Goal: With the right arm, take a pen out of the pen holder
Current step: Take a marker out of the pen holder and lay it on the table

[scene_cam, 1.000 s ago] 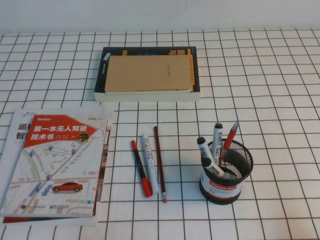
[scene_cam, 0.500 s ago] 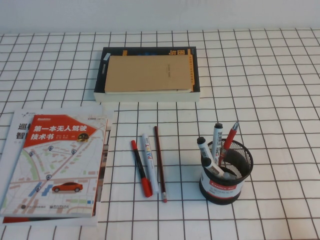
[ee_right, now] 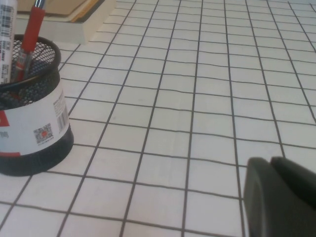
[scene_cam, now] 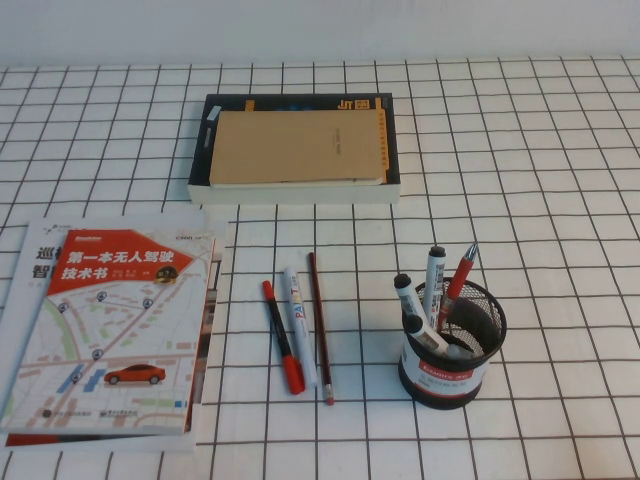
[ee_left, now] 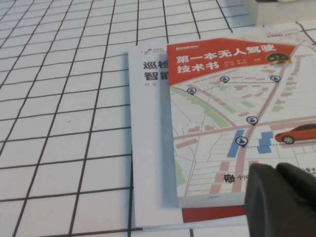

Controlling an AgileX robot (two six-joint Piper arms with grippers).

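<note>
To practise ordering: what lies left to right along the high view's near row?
In order: map-cover book, red pen, white marker, pencil, pen holder. Unseen there: left gripper in front of the book; right gripper beside the holder.

1. We see the pen holder (scene_cam: 487, 318) as black wire mesh, metal by its look, open and rough in texture. A smooth white and red label (scene_cam: 440, 372) wraps its lower wall.
2. The red pen (scene_cam: 458, 280) standing in it looks like smooth plastic with a slight sheen.
3. The table cover (scene_cam: 560, 200) is white, matt and smooth; we cannot tell whether it is cloth or sheet.
4. The red-covered book (scene_cam: 120, 320) has a printed paper cover with a soft gloss. The tan book (scene_cam: 295, 147) has a plain matt paper cover.
5. The left gripper (ee_left: 274, 170), low in front of the red-covered book, and the right gripper (ee_right: 270, 163), low over the table cover beside the pen holder, both look like dull black plastic.
</note>
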